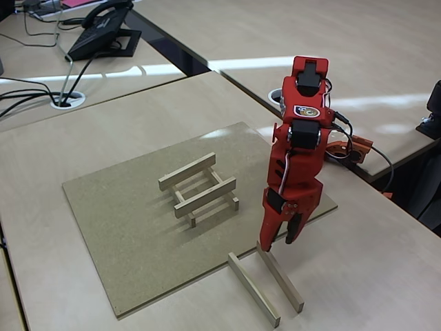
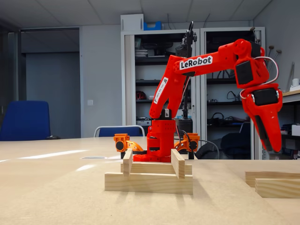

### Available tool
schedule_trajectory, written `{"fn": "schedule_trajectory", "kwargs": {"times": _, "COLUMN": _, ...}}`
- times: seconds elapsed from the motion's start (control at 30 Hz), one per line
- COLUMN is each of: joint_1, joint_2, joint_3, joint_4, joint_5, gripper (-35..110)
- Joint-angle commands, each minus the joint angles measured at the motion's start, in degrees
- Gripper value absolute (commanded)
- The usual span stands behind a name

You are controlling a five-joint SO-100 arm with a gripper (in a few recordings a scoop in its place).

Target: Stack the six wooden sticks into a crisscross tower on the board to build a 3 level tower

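Note:
On the brown board (image 1: 124, 227) stands the tower (image 1: 200, 187), two levels of pale wooden sticks, two per level, crossed at right angles; it also shows low and central in a fixed view as the tower (image 2: 150, 176). Two loose sticks (image 1: 253, 288) (image 1: 282, 279) lie side by side on the pale desk just off the board's near right edge, and appear at the right edge as sticks (image 2: 276, 183). My red gripper (image 1: 280, 240) (image 2: 272, 140) points straight down, open and holding nothing, hovering just above the far end of the right loose stick.
The arm's base with orange clamps (image 1: 344, 148) sits at the desk's right edge behind the board. A desk phone (image 1: 103, 31) and cables (image 1: 27, 96) lie far back left. A gap between desks (image 1: 172, 48) runs behind.

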Motion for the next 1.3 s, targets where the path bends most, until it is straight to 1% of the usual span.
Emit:
{"fn": "schedule_trajectory", "kwargs": {"times": 0.0, "joint_1": -1.1, "joint_2": 0.1, "joint_3": -1.7, "joint_4": -0.9, "joint_5": 0.9, "gripper": 21}}
{"fn": "schedule_trajectory", "kwargs": {"times": 0.3, "joint_1": -1.2, "joint_2": -4.2, "joint_3": -2.5, "joint_4": -4.5, "joint_5": 2.0, "gripper": 21}}
{"fn": "schedule_trajectory", "kwargs": {"times": 0.93, "joint_1": -1.1, "joint_2": -12.9, "joint_3": -10.5, "joint_4": -4.6, "joint_5": 3.0, "gripper": 19}}
{"fn": "schedule_trajectory", "kwargs": {"times": 1.27, "joint_1": -0.8, "joint_2": -16.8, "joint_3": -14.9, "joint_4": -4.4, "joint_5": 3.6, "gripper": 14}}
